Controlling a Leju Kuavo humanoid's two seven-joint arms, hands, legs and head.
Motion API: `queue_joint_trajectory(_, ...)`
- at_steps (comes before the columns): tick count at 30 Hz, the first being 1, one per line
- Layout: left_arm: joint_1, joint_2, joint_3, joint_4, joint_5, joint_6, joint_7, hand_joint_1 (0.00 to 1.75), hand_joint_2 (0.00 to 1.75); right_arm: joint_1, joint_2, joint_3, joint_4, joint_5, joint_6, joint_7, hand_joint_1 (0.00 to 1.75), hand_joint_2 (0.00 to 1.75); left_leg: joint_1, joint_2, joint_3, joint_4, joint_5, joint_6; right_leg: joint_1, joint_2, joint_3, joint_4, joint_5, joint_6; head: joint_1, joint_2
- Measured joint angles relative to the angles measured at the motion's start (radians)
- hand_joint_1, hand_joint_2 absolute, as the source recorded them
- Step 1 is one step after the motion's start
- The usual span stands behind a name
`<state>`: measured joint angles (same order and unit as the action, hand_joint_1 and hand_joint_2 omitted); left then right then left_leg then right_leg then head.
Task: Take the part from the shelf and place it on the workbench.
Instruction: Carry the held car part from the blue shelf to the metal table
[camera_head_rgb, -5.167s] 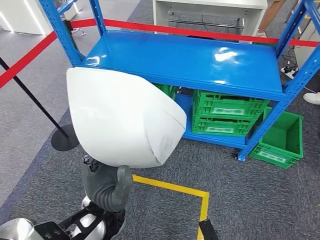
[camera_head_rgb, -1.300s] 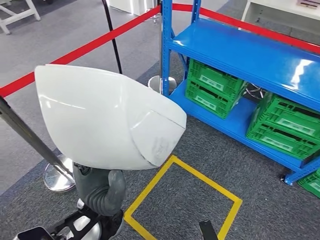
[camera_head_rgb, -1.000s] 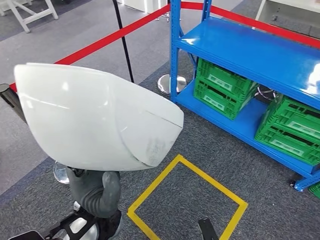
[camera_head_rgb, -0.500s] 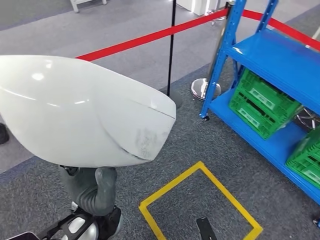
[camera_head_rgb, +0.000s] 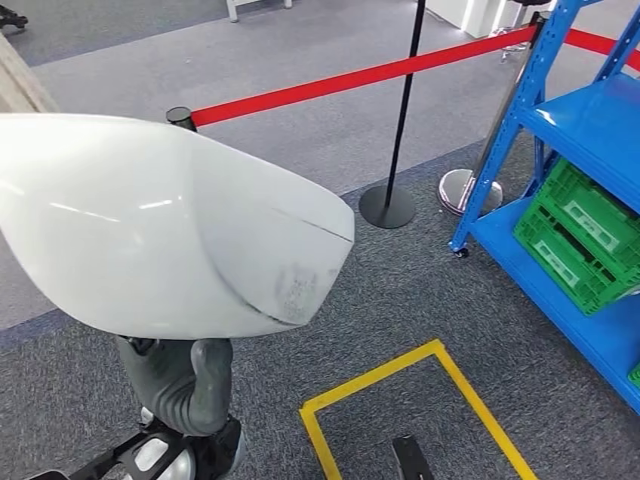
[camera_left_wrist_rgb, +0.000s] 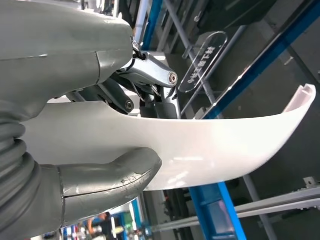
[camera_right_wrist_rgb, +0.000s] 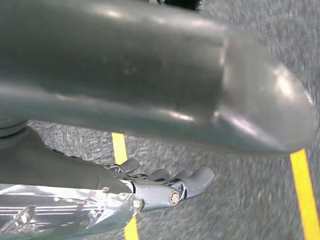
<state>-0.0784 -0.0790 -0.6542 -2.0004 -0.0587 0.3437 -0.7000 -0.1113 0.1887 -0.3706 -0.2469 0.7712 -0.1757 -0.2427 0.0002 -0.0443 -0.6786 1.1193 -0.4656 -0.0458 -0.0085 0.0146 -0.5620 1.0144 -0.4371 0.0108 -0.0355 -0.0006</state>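
Part (camera_head_rgb: 151, 225), white and curved, held by left hand (camera_head_rgb: 185, 385), hiding its fingers; right hand (camera_right_wrist_rgb: 158, 185) seemingly empty, fingers loosely extended.

The part (camera_head_rgb: 158, 225) is at the left of the head view, above the floor (camera_head_rgb: 392, 290), and the left robot hand (camera_head_rgb: 181, 380) is under it and grips it from below. To the right of the part, on the floor, is the taped square (camera_head_rgb: 423, 410), and behind this square stand the barrier post (camera_head_rgb: 396, 130) with its rope (camera_head_rgb: 355, 78) going across. The shelf (camera_head_rgb: 589, 130) is at the far right, with a crate (camera_head_rgb: 577, 235) on its lower level, and the right robot hand (camera_right_wrist_rgb: 166, 187) hangs above the floor near the tape.
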Motion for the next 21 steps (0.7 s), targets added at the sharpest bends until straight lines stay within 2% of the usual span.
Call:
queue_joint_trajectory(2,0.000,0.001,0.000,0.000,0.002,0.000,0.000,1.75,1.75,0.003,0.000,0.000,0.000,0.000,0.000,0.000,0.00,0.00,0.002,0.022,-0.062,0.121,-0.048,-0.007,0.000,-0.032,0.000,0.000,-0.002,-0.002,-0.002,0.000)
queue_joint_trajectory(3,0.000,0.001,0.000,0.000,0.002,0.000,0.000,1.75,1.75,0.004,0.000,0.000,0.000,0.000,0.000,0.000,0.00,0.00,0.002,0.026,-0.075,0.146,-0.049,-0.010,0.000,-0.048,0.000,0.000,-0.003,-0.002,-0.002,0.000)
queue_joint_trajectory(4,0.000,0.002,0.000,0.000,0.003,0.000,0.000,1.75,1.75,0.004,0.000,0.000,0.000,0.000,0.000,0.000,0.00,0.00,0.003,0.030,-0.069,0.133,-0.030,-0.011,0.000,-0.063,0.001,0.000,-0.005,-0.001,-0.002,0.000)
queue_joint_trajectory(5,0.000,0.002,0.000,0.000,0.003,0.000,0.000,1.75,1.75,0.003,0.000,0.000,0.000,0.000,0.000,0.000,0.00,0.00,0.003,0.040,-0.043,0.087,0.001,-0.011,0.000,-0.078,0.004,0.000,-0.007,0.002,-0.002,0.000)
queue_joint_trajectory(6,0.000,0.002,0.000,0.000,0.004,0.000,0.000,1.75,1.75,0.002,0.000,0.000,0.000,0.000,0.000,0.000,0.00,0.00,0.003,0.063,-0.005,0.020,0.034,-0.010,0.001,-0.090,0.008,0.000,-0.010,0.006,-0.002,0.000)
queue_joint_trajectory(7,-0.001,0.002,-0.001,0.000,0.004,0.000,0.000,1.75,1.75,0.001,0.000,0.000,0.000,0.000,0.000,0.000,0.00,0.00,0.001,0.088,0.031,-0.046,0.055,-0.008,0.004,-0.100,0.010,0.002,-0.015,0.011,-0.004,0.000)
queue_joint_trajectory(9,-0.002,0.001,-0.001,0.000,0.004,0.000,0.000,1.75,1.75,0.000,0.000,0.000,0.000,0.000,0.000,-0.001,0.00,0.00,-0.003,0.117,0.069,-0.116,0.067,0.006,0.012,-0.118,0.014,0.003,-0.023,0.021,-0.002,0.000)
queue_joint_trajectory(11,-0.002,0.001,0.000,-0.001,0.004,-0.001,0.000,1.75,1.75,-0.003,0.000,0.000,0.000,0.000,0.000,-0.001,0.00,0.00,-0.005,0.098,0.069,-0.122,0.063,0.023,0.014,-0.138,0.022,-0.001,-0.028,0.029,0.001,0.000)
queue_joint_trajectory(12,-0.002,0.001,0.000,-0.001,0.004,-0.001,0.000,1.75,1.75,-0.005,0.000,0.001,0.000,0.000,-0.001,-0.001,0.00,0.00,-0.003,0.086,0.068,-0.123,0.063,0.029,0.013,-0.133,0.024,0.002,-0.034,0.034,0.002,0.000)
queue_joint_trajectory(14,-0.002,-0.001,0.000,-0.002,0.006,-0.001,0.000,1.75,1.75,-0.007,0.001,0.002,0.000,0.001,-0.007,0.000,0.00,0.00,0.000,0.062,0.068,-0.125,0.067,0.041,0.008,-0.086,0.002,0.057,-0.070,0.043,0.006,0.000)
queue_joint_trajectory(15,-0.003,-0.002,0.000,-0.003,0.009,-0.001,0.000,1.75,1.75,-0.006,0.001,0.002,0.000,0.002,-0.011,0.001,0.00,0.00,0.001,0.050,0.068,-0.125,0.068,0.044,0.007,-0.054,-0.026,0.117,-0.101,0.045,0.008,0.000)
queue_joint_trajectory(16,-0.003,-0.003,0.000,-0.004,0.011,-0.001,0.000,1.75,1.75,-0.003,0.001,0.002,0.000,0.003,-0.015,0.003,0.00,0.00,0.001,0.037,0.068,-0.125,0.068,0.047,0.006,-0.034,-0.062,0.189,-0.132,0.045,0.009,0.000)
queue_joint_trajectory(17,-0.003,-0.004,0.000,-0.004,0.013,-0.002,0.000,1.75,1.75,-0.001,0.000,0.002,0.000,0.003,-0.016,0.004,0.00,0.00,0.001,0.022,0.068,-0.125,0.068,0.049,0.007,-0.025,-0.096,0.253,-0.154,0.045,0.010,0.000)
queue_joint_trajectory(18,-0.002,-0.004,0.000,-0.004,0.015,-0.003,0.000,1.75,1.75,0.002,0.000,0.002,0.000,0.003,-0.015,0.005,0.00,0.00,0.000,0.007,0.068,-0.125,0.067,0.049,0.007,-0.021,-0.120,0.291,-0.159,0.043,0.010,0.000)
queue_joint_trajectory(19,-0.002,-0.004,0.000,-0.004,0.015,-0.004,0.000,1.75,1.75,0.002,-0.001,0.002,0.000,0.003,-0.013,0.005,0.00,0.00,0.000,-0.009,0.069,-0.125,0.067,0.049,0.008,-0.018,-0.127,0.290,-0.143,0.041,0.010,0.000)
queue_joint_trajectory(20,-0.002,-0.004,0.000,-0.004,0.016,-0.006,0.000,1.75,1.75,0.002,-0.001,0.002,0.000,0.003,-0.012,0.005,0.00,0.00,0.000,-0.025,0.070,-0.124,0.068,0.048,0.007,-0.013,-0.114,0.250,-0.110,0.038,0.010,0.000)
queue_joint_trajectory(21,-0.002,-0.004,0.000,-0.005,0.016,-0.007,0.000,1.75,1.75,0.001,-0.002,0.002,0.000,0.003,-0.011,0.005,0.00,0.00,0.001,-0.039,0.071,-0.124,0.068,0.047,0.006,0.002,-0.088,0.184,-0.069,0.036,0.011,0.000)
